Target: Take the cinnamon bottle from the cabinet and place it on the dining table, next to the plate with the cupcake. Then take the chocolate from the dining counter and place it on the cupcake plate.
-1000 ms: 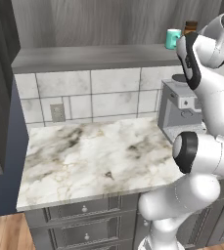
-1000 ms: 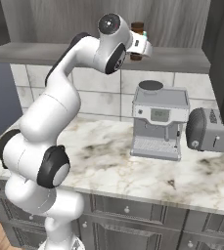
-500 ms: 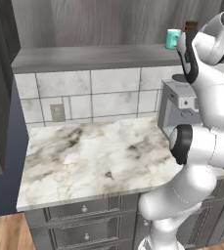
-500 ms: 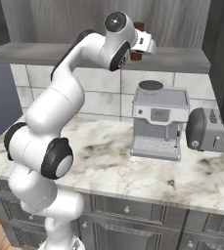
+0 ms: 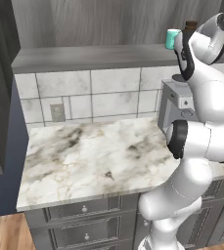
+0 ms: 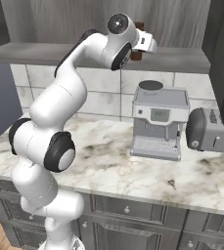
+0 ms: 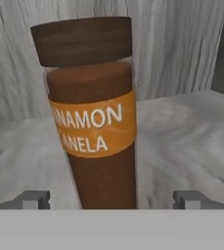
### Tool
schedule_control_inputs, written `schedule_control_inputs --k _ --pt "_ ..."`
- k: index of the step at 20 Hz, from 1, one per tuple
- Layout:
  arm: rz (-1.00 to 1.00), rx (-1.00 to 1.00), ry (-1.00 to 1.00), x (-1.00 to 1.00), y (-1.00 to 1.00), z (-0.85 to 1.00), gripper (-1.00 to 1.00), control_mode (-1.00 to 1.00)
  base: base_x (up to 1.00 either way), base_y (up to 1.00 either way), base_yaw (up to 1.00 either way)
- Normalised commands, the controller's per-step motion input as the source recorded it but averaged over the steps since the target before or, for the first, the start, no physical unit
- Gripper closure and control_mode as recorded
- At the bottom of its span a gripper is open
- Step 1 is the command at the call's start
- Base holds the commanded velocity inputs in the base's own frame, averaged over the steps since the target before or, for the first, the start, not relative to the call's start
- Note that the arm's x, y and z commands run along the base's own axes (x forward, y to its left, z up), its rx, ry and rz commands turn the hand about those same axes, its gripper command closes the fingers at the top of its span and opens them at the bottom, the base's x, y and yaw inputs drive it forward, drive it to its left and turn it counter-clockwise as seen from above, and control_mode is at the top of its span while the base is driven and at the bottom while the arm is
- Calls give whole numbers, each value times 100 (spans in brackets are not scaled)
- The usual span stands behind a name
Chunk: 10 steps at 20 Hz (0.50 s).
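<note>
The cinnamon bottle, tall and brown with a dark cap and an orange label band, stands upright on the cabinet's grey shelf ledge. My gripper is open; its two fingertips sit wide apart, one on either side of the bottle's base, not touching it. From the left base view the bottle's cap peeks out behind my wrist, above the ledge. From the right base view the bottle stands just behind my hand. The dining table, plate, cupcake and chocolate are out of view.
A teal mug stands on the ledge just left of the bottle. Below, on the marble kitchen counter, a coffee machine and a toaster stand at the right. Dark cabinet sides frame both edges.
My hand has edged a little further in toward the bottle and the upper arm has shifted. The bottle and the mug have not moved.
</note>
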Motion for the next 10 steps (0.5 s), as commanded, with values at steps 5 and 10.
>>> schedule_control_inputs --k 5,10 --pt "0 3 -1 22 -6 -9 -100 -100 0 0 0" --pt "0 4 0 25 -3 -3 -100 -100 0 0 0"
